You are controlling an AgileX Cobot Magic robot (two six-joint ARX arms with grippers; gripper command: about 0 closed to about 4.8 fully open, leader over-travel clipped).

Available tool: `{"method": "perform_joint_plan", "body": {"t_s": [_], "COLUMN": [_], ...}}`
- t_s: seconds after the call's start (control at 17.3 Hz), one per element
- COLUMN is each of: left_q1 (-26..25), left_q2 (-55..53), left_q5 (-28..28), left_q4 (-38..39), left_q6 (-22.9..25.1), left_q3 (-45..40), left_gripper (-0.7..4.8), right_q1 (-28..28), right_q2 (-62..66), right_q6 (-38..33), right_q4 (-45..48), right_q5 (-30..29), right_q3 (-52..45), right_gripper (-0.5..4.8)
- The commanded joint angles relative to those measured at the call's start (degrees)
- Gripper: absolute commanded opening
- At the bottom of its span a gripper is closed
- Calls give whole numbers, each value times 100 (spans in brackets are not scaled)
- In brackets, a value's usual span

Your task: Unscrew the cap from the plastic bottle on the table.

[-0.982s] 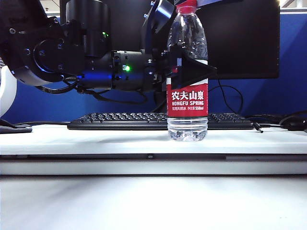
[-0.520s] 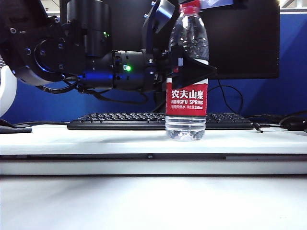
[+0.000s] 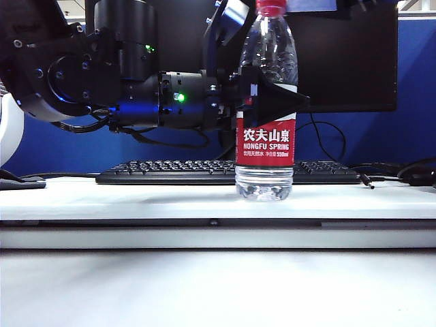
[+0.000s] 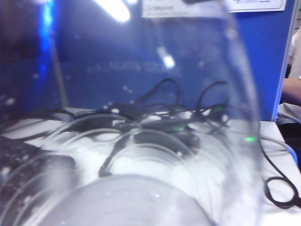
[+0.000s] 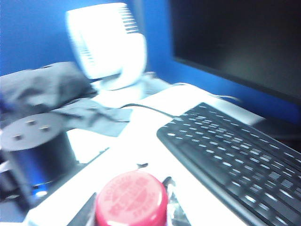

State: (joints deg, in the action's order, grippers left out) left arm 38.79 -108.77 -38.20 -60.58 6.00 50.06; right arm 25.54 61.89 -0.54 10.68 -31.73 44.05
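The plastic bottle point(image 3: 266, 146) stands upright on the table point(image 3: 136, 197), in front of the keyboard. My left gripper point(image 3: 269, 102) reaches in from the left and is shut on the bottle's body just above the red label. In the left wrist view the clear bottle wall point(image 4: 141, 165) fills the picture and hides the fingers. The red cap point(image 3: 271, 7) touches the top edge of the exterior view. In the right wrist view my right gripper point(image 5: 129, 207) is shut on the cap point(image 5: 131, 197) from the side, with a dark finger point(image 5: 84, 214) pressed to each side.
A black keyboard point(image 3: 170, 172) lies behind the bottle, and a dark monitor point(image 3: 347, 61) stands behind that. Cables point(image 3: 402, 174) trail at the right. In the right wrist view a white fan point(image 5: 106, 42) and the left arm's black cylinder point(image 5: 35, 141) are beyond the cap.
The right hand's parts at the top edge have swung round beside the cap. The bottle rocked a little and its top shifted slightly right. The left gripper has kept still.
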Motion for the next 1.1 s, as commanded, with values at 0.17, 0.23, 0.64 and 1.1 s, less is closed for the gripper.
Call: {"method": "perform_joint_plan", "body": {"t_s": [0.17, 0.23, 0.64, 1.1], "left_q1": [13, 13, 11, 13], "left_q2": [-24, -24, -24, -24], "left_q5": [46, 46, 109, 109], "left_q4": [227, 225, 232, 227], "left_q6": [-2, -2, -2, -2], "left_q3": [-15, -15, -17, -15], "left_gripper": [295, 295, 295, 295], "right_q1": [-28, -72, -142, 992], "right_q2": [122, 122, -129, -1353], "right_q6": [-90, -90, -240, -660], "right_q4": [-334, -313, -297, -483], "right_q5": [-1237, -1231, -168, 4085], "right_q3": [-24, -24, -24, -55], "right_gripper": [116, 117, 246, 315]}}
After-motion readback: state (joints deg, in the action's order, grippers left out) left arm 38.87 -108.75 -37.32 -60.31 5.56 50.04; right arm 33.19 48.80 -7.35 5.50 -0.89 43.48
